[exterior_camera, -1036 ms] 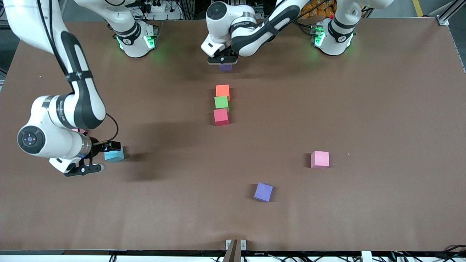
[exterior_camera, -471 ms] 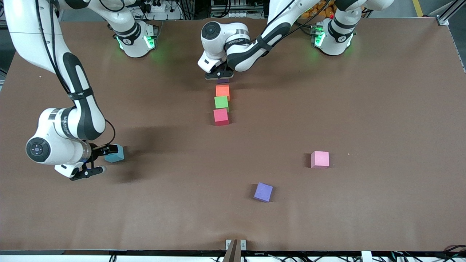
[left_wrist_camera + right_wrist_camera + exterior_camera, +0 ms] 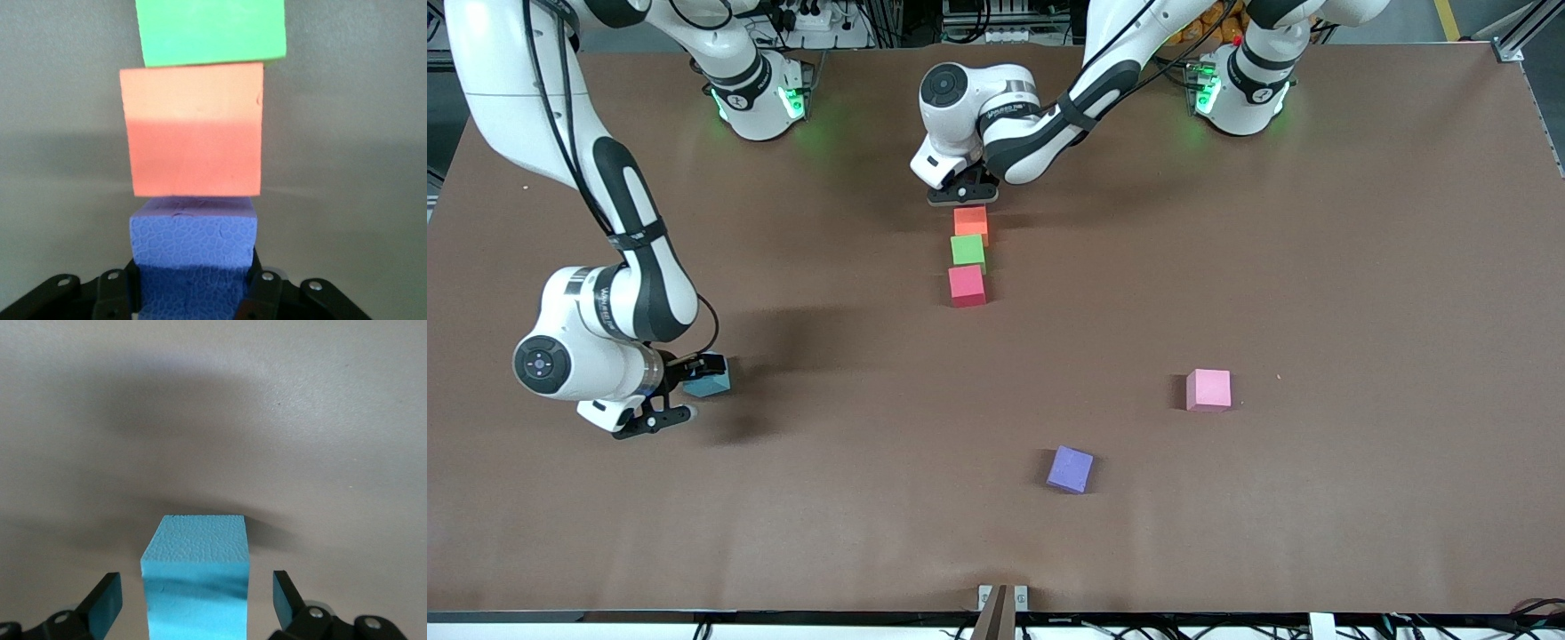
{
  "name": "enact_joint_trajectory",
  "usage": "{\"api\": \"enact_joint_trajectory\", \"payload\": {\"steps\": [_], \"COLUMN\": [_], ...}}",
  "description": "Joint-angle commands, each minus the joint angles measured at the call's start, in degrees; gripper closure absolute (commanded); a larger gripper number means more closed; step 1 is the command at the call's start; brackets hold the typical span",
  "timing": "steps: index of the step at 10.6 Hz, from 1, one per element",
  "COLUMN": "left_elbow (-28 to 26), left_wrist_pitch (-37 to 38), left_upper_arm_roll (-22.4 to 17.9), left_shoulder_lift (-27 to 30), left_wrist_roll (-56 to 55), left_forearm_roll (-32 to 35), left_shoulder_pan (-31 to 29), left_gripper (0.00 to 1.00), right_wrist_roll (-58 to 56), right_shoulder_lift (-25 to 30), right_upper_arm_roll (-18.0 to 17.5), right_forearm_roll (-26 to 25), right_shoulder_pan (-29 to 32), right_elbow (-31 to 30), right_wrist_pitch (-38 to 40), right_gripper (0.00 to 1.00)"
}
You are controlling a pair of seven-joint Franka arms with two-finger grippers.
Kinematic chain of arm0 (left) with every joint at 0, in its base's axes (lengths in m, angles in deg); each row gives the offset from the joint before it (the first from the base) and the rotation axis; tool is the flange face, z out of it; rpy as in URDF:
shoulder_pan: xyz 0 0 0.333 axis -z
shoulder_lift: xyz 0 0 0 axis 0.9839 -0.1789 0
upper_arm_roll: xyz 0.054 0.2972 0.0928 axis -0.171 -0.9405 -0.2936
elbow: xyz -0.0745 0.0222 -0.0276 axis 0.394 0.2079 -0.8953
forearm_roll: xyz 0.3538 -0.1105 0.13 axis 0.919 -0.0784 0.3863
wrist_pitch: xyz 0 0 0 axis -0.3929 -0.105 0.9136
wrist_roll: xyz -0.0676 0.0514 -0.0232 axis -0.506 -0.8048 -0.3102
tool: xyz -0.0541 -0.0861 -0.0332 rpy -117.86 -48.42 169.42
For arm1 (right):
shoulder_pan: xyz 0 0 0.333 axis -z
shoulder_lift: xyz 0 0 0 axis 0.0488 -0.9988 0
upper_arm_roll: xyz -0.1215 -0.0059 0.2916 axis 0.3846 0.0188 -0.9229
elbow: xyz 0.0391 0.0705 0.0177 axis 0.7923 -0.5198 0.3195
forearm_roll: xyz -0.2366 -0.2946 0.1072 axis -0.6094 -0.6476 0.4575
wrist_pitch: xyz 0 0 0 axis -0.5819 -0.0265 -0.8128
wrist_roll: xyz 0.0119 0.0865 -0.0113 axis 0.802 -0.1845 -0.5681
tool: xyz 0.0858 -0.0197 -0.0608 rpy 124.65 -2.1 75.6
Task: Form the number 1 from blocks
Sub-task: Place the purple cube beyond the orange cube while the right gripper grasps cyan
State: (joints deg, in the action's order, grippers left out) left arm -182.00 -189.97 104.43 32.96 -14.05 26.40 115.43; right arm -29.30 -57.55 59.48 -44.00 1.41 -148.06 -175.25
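Purple foam sits clamped in your left gripper (image 3: 962,190): its jaws are pressed together on a purple block (image 3: 193,257), low at the surface and just beside the orange block (image 3: 971,221). From the left wrist view, the held cube's forward face is at or very nearly against the orange one, with the green block (image 3: 967,250) next in line and the red block (image 3: 967,285) after it. You hold it there, I judge, because those three already form the straight stroke of the numeral and this cube lengthens that stroke at the end nearest the arm bases.

Your right gripper (image 3: 694,384) has its jaws wide apart, one finger on either side of the light blue block (image 3: 197,577). The cube sits centred between them with clear gaps both sides, resting on the surface, not yet gripped. That stance looks like preparation to pick up the next piece.

Well away from both sets of jaws lie a pink block (image 3: 1208,389) and a second purple block (image 3: 1070,468), loose on the brown surface (image 3: 1360,267).
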Motion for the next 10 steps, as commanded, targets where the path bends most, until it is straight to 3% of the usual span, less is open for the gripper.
{"api": "enact_joint_trajectory", "payload": {"steps": [1,2,5,6,7,9,10], "left_elbow": [0.79,0.88,2.8,3.16,3.25,3.25,3.25], "left_wrist_pitch": [0.2,0.2,0.2,0.2,0.29,0.73,1.52], "left_upper_arm_roll": [-0.67,-0.67,-2.16,-2.25,-2.25,-2.25,-2.08], "left_shoulder_lift": [-0.2,-0.46,-1.42,-1.78,-1.78,-1.43,-1.0], "left_wrist_roll": [1.67,2.11,2.9,3.25,3.78,3.35,3.26], "left_forearm_roll": [0.68,0.68,0.6,0.68,0.86,0.77,0.77], "left_shoulder_pan": [0.47,0.38,0.56,0.47,0.91,1.09,1.09], "left_gripper": [1.0,1.0,1.0,0.7,0.01,0.0,0.0], "right_wrist_roll": [-0.87,-2.27,-5.44,-5.36,-5.36,-4.66,-4.57], "right_shoulder_lift": [0.28,-0.16,-0.6,-0.6,-0.43,0.97,1.68], "right_upper_arm_roll": [-0.66,-0.66,-0.66,-0.66,-0.66,-0.84,-0.92], "right_forearm_roll": [-0.92,-0.93,-0.93,-0.84,-0.84,-0.75,-0.58], "right_shoulder_pan": [0.69,0.86,2.09,2.09,2.0,1.74,1.65], "right_elbow": [-1.66,-1.66,-2.18,-2.18,-2.01,-0.61,0.96], "right_wrist_pitch": [-2.14,-2.76,-4.17,-4.08,-3.73,-0.76,1.35], "right_gripper": [0.0,0.0,0.48,0.68,0.82,1.0,1.0]}}
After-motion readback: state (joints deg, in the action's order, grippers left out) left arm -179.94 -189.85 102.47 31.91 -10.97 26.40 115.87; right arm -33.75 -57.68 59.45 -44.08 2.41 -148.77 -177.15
